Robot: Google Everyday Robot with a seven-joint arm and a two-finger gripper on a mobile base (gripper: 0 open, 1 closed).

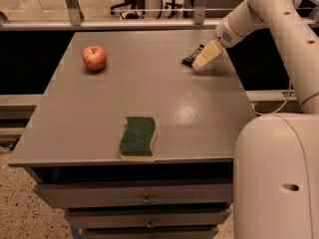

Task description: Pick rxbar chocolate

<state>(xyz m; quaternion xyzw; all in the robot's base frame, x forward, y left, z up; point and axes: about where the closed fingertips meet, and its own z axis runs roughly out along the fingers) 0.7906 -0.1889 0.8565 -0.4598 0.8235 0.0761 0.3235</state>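
Note:
The rxbar chocolate (192, 57), a small flat bar in a black glossy wrapper, lies at the far right of the grey table (144, 98). My gripper (204, 59) hangs low right over its near end and covers part of it. The white arm comes in from the upper right. Whether the gripper touches the bar does not show.
A red apple (94, 58) sits at the far left of the table. A green sponge (137, 137) lies near the front edge. My white upper arm fills the lower right. Drawers (144, 198) are under the tabletop. A railing (149, 21) runs behind the table.

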